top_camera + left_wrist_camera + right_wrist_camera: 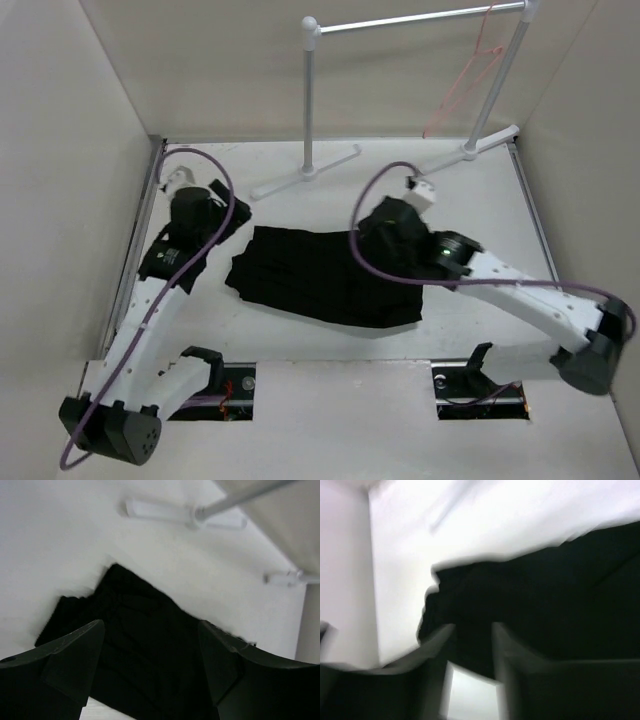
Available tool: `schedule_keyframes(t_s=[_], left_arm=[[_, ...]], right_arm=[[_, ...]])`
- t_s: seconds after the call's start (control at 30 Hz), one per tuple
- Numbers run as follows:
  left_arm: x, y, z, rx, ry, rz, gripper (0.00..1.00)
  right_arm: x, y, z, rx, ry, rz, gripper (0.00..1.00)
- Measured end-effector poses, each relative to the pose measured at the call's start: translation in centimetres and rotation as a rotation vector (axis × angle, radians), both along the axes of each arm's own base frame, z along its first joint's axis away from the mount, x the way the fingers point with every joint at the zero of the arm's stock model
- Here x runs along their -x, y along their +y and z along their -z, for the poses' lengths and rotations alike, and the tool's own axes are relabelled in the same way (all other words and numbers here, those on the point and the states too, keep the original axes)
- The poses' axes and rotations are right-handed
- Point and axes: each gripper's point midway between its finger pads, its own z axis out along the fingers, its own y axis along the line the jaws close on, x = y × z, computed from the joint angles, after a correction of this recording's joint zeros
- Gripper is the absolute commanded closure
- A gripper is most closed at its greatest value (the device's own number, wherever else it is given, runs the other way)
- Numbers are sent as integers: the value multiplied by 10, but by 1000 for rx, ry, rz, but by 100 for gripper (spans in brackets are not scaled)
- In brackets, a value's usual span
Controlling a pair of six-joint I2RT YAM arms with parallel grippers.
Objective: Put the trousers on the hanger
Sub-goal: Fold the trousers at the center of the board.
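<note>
**Trousers flat on the table, hanger bare on the rack**

Trousers (320, 275) lie as a folded black heap on the table (300, 345), between the two arms and well apart from the hanger, so nothing has been draped yet.

On the left, the left gripper (150, 630) hangs over the cloth's left end with its jaws spread wide and nothing between them. That looks like a stance for taking that end, not a grip.

On the cloth's right side, the right gripper (472, 630) is high over a dark edge of the fabric. Its wrist view is blurred: a narrow gap shows between the fingers, but I cannot tell whether cloth is pinched there. My guess is that it is working to pick up an edge.

Far right and back, the hanger (452, 90) dangles by its hook from the bar of the grey rack (310, 100), free of any garment. Both ends probably need lifting before a leg can be threaded through it.
</note>
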Motion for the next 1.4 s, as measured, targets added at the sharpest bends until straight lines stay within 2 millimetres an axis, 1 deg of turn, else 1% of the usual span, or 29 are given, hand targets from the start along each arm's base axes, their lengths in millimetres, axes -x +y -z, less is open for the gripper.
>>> schedule_keyframes(t_s=[0.03,0.07,0.1,0.13,0.17,0.2,0.23,0.3,0.37,0.43,0.47,0.57,0.63,0.67,0.7,0.77,0.83,0.87,0.93,0.97,1.0,1.1,1.13,1.17,1.23,1.3,1.33,1.37,1.4], left_arm=[[1,-15,14,-11,33,47,26],[2,-27,28,-23,67,86,27],[4,-41,43,-40,105,130,28],[5,-53,58,-58,142,168,28],[5,-63,70,-78,174,204,29],[4,-72,81,-96,201,231,30],[1,-80,92,-116,223,255,32],[-5,-92,112,-156,264,292,39],[-10,-102,132,-198,299,321,44],[-17,-107,146,-220,321,332,45],[-21,-108,153,-228,329,332,45],[-31,-108,166,-237,339,317,47],[-39,-105,174,-236,334,299,50],[-43,-101,179,-237,331,283,50],[-45,-95,185,-238,336,262,50],[-45,-78,199,-243,355,209,50],[-42,-53,214,-249,383,139,50],[-41,-43,219,-250,394,108,50],[-41,-24,225,-246,397,49,50],[-43,-15,224,-243,388,20,49],[-44,-5,223,-239,382,-9,48],[-44,24,217,-230,372,-96,37],[-43,32,213,-229,366,-121,33],[-44,37,207,-227,354,-138,29],[-44,40,190,-221,314,-150,24],[-45,34,165,-211,258,-137,21],[-48,29,149,-205,221,-125,21],[-51,23,132,-197,179,-111,21],[-54,17,115,-188,139,-99,23]], right_arm=[[-6,-27,-4,-15,-22,38,87],[-10,-54,-1,-20,-33,73,87],[-12,-76,5,-16,-32,101,85],[-14,-99,16,0,-20,129,79],[-17,-120,30,17,-3,158,67],[-19,-137,45,35,23,183,52],[-21,-156,64,63,60,211,40],[-21,-185,97,110,134,248,29],[-19,-199,123,139,213,240,25],[-21,-201,138,144,262,213,25],[-23,-200,144,144,276,199,27],[-33,-197,157,124,296,171,41],[-46,-196,167,101,303,168,58],[-52,-194,176,93,314,164,63],[-57,-194,184,83,326,164,70],[-64,-189,202,68,354,152,76],[-69,-182,216,43,381,136,77],[-73,-178,219,26,385,130,77],[-87,-168,215,-12,369,113,74],[-95,-162,212,-26,358,105,71],[-103,-156,209,-40,348,97,64],[-118,-144,204,-67,334,88,33],[-121,-142,203,-71,331,87,26],[-122,-140,200,-71,327,83,22],[-123,-139,193,-71,316,78,18],[-120,-141,181,-65,299,70,18],[-119,-142,171,-61,281,65,18],[-117,-143,161,-59,261,59,22],[-114,-143,146,-58,229,53,30]])
